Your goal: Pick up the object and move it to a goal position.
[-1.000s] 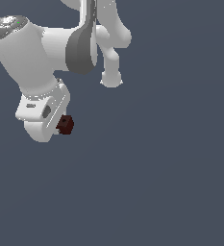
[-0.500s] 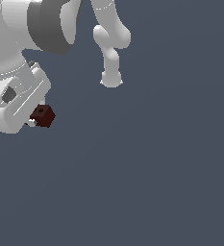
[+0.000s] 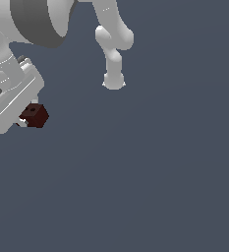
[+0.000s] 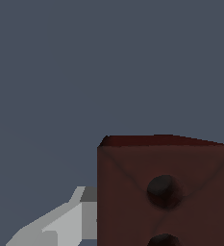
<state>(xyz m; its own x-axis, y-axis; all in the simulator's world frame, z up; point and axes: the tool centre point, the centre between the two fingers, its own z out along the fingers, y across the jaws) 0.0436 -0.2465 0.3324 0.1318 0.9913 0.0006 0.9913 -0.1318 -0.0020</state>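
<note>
The object, a small dark maroon-brown block [image 3: 35,116] with a dark dot on its face, sits at the tip of my white gripper [image 3: 27,118] at the exterior view's left edge. The gripper is shut on the block and holds it up against the plain grey background. The fingers are mostly hidden behind the block and the hand. In the wrist view the block [image 4: 166,192] fills much of the picture, with dark dots on its face, and one grey-white finger [image 4: 60,226] shows beside it.
My arm's white links and base [image 3: 114,81] stand toward the back in the exterior view. The surroundings are a uniform grey surface [image 3: 160,172] with no other objects in view.
The gripper with the block has moved toward the exterior view's left and closer to the camera. The block stays held between the fingers.
</note>
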